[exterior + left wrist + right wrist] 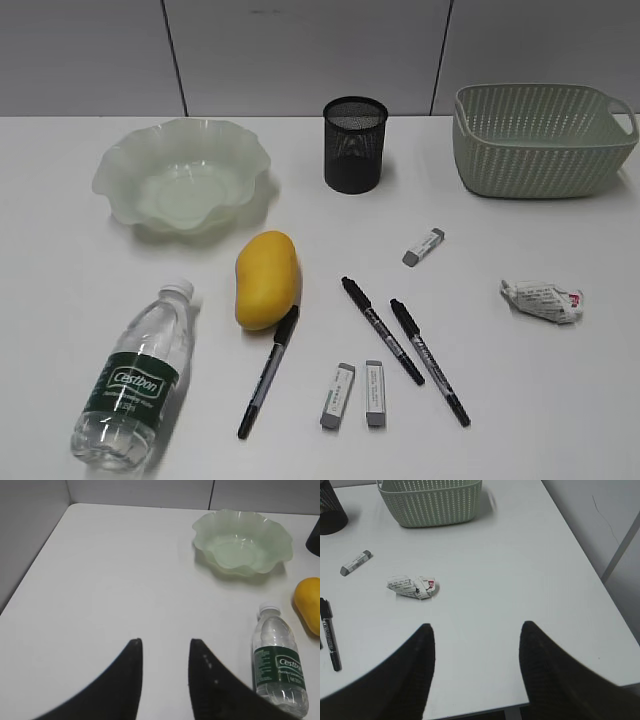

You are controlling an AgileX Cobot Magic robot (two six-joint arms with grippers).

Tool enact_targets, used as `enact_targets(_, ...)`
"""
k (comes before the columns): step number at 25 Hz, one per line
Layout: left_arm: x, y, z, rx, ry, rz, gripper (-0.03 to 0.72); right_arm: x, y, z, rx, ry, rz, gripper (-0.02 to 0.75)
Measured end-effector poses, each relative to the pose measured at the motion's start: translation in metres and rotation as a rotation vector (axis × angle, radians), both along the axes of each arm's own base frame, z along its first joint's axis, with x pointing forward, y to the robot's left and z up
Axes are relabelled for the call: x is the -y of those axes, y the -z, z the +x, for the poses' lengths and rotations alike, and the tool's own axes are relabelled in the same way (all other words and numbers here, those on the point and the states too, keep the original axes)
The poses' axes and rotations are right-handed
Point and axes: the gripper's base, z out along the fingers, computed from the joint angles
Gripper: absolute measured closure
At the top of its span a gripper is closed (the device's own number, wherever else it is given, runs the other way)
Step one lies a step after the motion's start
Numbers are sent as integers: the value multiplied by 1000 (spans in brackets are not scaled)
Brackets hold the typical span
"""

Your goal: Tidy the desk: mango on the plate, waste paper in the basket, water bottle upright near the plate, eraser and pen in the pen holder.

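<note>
Nothing is tidied yet: both the left gripper (164,652) and right gripper (476,637) hang open and empty, the mango (266,279) lies on the desk (80,250) near the plate (182,175), so grabbing it probably comes first.

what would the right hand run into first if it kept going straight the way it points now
Likely nothing soon. The right hand is open and empty, and bare desk lies ahead. The waste paper and basket sit left of that line, though depth is hard to judge.

Translucent glossy plate (182,175), wire-mesh pen holder (355,143)
</note>
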Motion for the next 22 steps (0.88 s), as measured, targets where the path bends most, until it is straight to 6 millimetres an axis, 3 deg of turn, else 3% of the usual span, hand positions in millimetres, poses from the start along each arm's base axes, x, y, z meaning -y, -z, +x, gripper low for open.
enact_targets(4, 5, -3, 2, -2, 41, -48, 452, 0, 0, 0, 0, 0, 0, 303)
enact_targets(7, 21, -20, 24, -42, 175, -91, 451, 0, 0, 0, 0, 0, 0, 303)
enact_targets(10, 38, -27, 77, -187, 302, -131, 430, 0, 0, 0, 0, 0, 0, 303)
enact_targets(14, 62, -9, 156, -395, 422, -179, 372, 0, 0, 0, 0, 0, 0, 303)
enact_targets(18, 97, 9, 207, -509, 557, -163, 246, 0, 0, 0, 0, 0, 2, 303)
enact_targets(22, 153, 21, 246, -546, 623, -137, 159, 0, 0, 0, 0, -1, 1, 303)
